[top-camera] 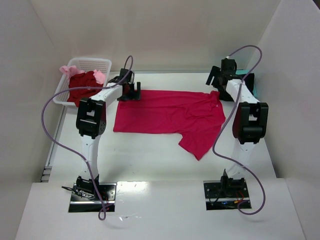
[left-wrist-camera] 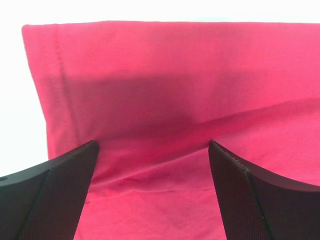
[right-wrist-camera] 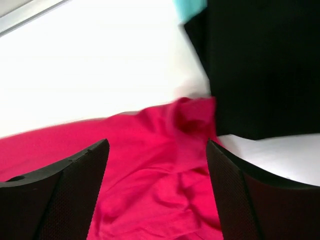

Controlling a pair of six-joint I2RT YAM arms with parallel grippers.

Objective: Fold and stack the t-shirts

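Crimson-pink t-shirt (top-camera: 165,112) beneath left end effector (left-wrist-camera: 152,146) and right end effector (right-wrist-camera: 157,145)

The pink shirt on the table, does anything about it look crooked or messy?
Yes. The crimson-pink t-shirt lies mostly flat but uneven. At its right end a flap of cloth juts diagonally toward the near side, and the fabric is bunched in wrinkles just below the right end effector.

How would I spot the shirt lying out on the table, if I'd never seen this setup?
Look at the white table; in its middle lies the crimson-pink t-shirt, spread flat with one sleeve sticking out toward the near edge. Unlike the dark red t-shirt and pale pink t-shirt crumpled in the white basket at the far left corner, it lies open by itself.
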